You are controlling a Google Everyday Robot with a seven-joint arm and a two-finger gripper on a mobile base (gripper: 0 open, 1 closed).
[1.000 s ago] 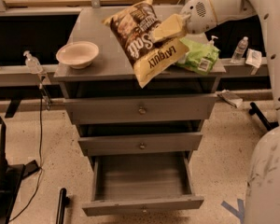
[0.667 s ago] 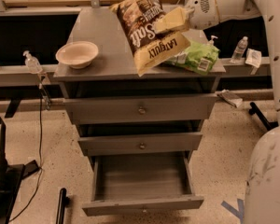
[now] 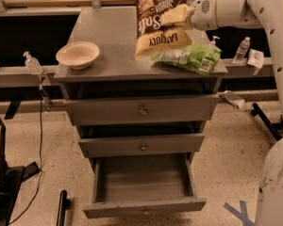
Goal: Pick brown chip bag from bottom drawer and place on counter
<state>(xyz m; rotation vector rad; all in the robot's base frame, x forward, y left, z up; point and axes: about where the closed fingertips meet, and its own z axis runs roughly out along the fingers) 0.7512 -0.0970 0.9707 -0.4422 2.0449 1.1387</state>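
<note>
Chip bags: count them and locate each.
2. The brown chip bag hangs from the gripper above the counter; the green chip bag lies near the counter's right front edge.

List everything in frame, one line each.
brown bag: 1, brown with a cream end, held up over the counter's right side
green bag: 1, green, lying on the counter's right front
bowl: 1, pale, on the counter's left front
counter: 1, grey, top of the cabinet
top drawer: 1, grey, slightly out
middle drawer: 1, grey, slightly out
bottom drawer: 1, grey, pulled far out
pump bottle: 1, clear, ledge left of the cabinet
water bottle: 1, clear, ledge on the right
gripper: 1, cream fingers, shut on the brown bag above the counter
arm: 1, white, reaching in from the right
</note>
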